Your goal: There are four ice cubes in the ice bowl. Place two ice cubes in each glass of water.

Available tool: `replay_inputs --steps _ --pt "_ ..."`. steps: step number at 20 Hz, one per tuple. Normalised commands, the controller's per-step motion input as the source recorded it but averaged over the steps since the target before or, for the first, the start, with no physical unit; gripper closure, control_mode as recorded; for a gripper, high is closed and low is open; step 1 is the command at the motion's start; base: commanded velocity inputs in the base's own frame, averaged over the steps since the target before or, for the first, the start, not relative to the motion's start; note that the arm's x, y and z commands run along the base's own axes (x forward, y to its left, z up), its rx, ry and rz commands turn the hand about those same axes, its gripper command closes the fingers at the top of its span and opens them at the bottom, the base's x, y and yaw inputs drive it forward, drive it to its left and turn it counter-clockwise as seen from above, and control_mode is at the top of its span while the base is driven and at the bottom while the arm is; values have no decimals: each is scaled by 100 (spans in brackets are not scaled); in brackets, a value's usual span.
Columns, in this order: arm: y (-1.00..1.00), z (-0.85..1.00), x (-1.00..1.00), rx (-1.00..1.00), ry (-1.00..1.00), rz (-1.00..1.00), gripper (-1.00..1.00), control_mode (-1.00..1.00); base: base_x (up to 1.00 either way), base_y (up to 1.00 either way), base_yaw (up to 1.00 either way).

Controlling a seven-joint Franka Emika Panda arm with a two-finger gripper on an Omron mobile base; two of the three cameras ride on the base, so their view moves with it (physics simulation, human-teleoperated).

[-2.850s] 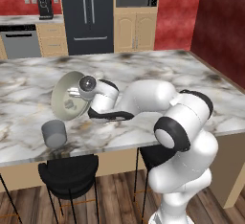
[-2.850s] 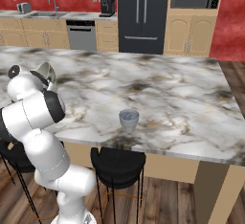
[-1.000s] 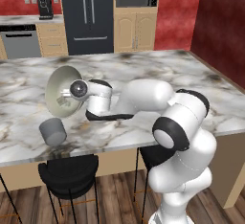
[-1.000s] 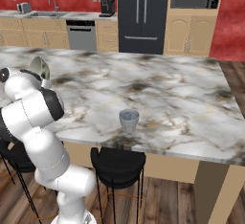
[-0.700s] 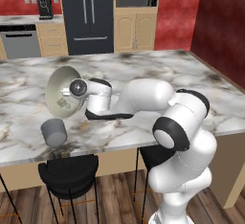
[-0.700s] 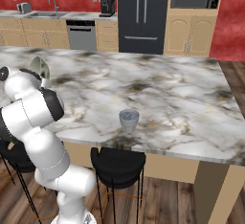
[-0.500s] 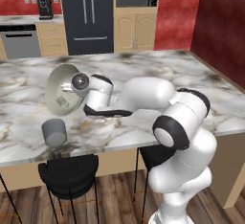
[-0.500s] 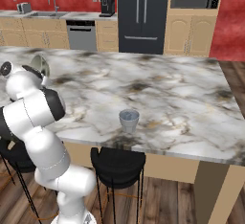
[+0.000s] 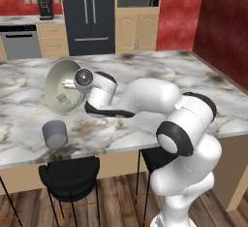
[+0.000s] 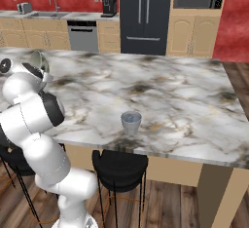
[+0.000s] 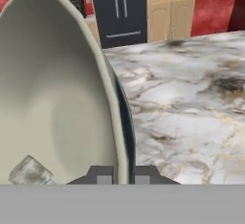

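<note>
Cream glossy ice bowl (image 9: 60, 83) is lifted off the marbled tabletop (image 9: 145, 71) and tipped steeply on edge, its open side facing the left base camera. The pincer (image 11: 116, 174) is clamped on the bowl's rim: in the hand view the two dark finger tips sit at 6 o'clock, one on each side of the thin rim wall, narrow gap, gripping it. In the left base view the white arm reaches from 4 o'clock toward 10 o'clock across the tabletop, and the wrist meets the bowl at the bowl's 3 o'clock edge. Ice cubes (image 9: 63, 98) lie in the lower part of the tilted bowl, near its 6 o'clock inner wall; two pale translucent pieces are distinguishable there in the left base view, further count cannot be told. In the hand view one translucent cube (image 11: 29, 173) shows at 7 o'clock inside the bowl, resting against the inner wall. One grey glass of water (image 9: 54, 133) stands upright on the tabletop at 6 o'clock from the bowl, near the front edge, apart from the bowl and not directly under its lowest rim as far as can be judged. The second glass (image 10: 131, 123) stands upright in the right base view, near the front edge of the tabletop, well apart from the bowl (image 10: 40, 61), which appears there at 9 o'clock behind the arm's upper joints. Contents of either glass cannot be resolved. A black stool (image 9: 70, 173) stands under the tabletop edge below the first glass.
</note>
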Motion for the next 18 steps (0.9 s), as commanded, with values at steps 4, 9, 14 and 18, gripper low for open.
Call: replay_inputs --steps 4,9,14,18 --pt "3 0 0 -6 0 3 100 -100 0 0 0" --pt "14 -1 -20 -9 0 5 100 -100 0 0 0" --pt "6 -2 -16 -11 -1 6 100 -100 0 0 0" --pt "0 2 0 -1 -12 1 100 -100 0 0 0"
